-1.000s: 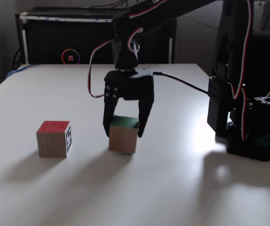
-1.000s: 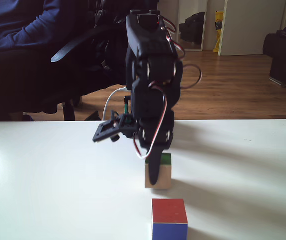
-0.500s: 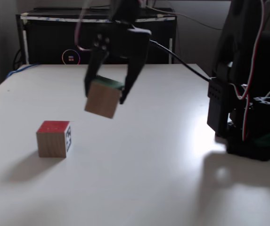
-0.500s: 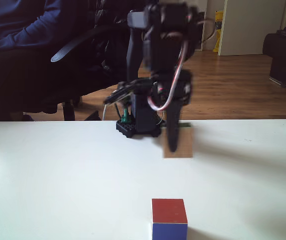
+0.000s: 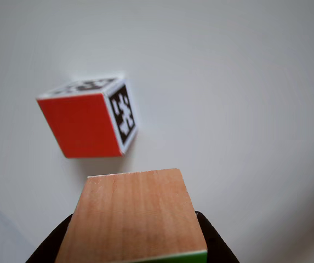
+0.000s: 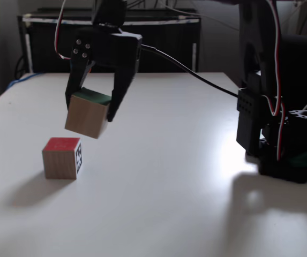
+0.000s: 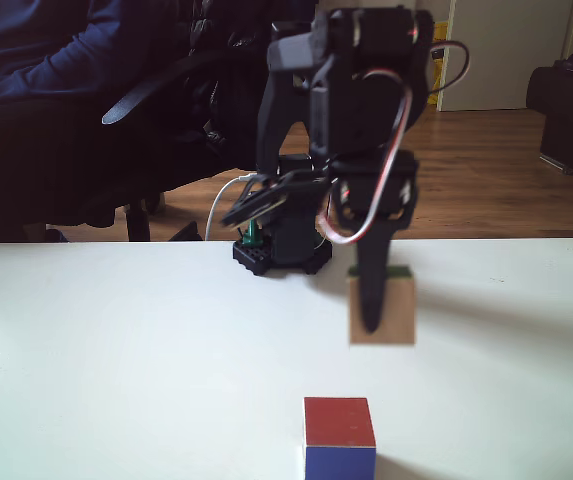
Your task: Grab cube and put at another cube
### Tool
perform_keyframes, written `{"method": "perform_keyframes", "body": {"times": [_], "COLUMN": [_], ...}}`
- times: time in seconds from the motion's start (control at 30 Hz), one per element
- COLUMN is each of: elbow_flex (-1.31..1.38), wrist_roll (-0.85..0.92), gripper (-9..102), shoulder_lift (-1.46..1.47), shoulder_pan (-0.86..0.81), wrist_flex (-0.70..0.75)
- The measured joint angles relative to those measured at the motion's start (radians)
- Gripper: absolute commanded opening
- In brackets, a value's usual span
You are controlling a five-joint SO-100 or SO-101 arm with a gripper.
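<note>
a fixed view showed the gripper clamped on the wooden cube, lifted clear of the white table and tilted, green face up. the marker cube sat on the table below and slightly left of it in that view, well apart. the other view put the marker cube just ahead of the carried one.

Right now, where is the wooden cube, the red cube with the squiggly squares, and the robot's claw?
wooden cube (image 6: 86, 116), a fixed view, on its front wooden face.
red marker cube (image 5: 85, 125), other view, on its red face.
gripper (image 6: 89, 112), a fixed view, midway between its fingertips.
</note>
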State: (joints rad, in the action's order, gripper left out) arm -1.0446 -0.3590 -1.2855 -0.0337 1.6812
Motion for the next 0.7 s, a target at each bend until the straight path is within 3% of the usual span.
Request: {"method": "perform_keyframes", "body": {"times": [0.7], "elbow_flex": [0.453], "wrist_roll": [0.002], "gripper": [16], "shoulder_lift": [0.359], "shoulder_pan": [-0.086], "wrist_flex": [0.121]}}
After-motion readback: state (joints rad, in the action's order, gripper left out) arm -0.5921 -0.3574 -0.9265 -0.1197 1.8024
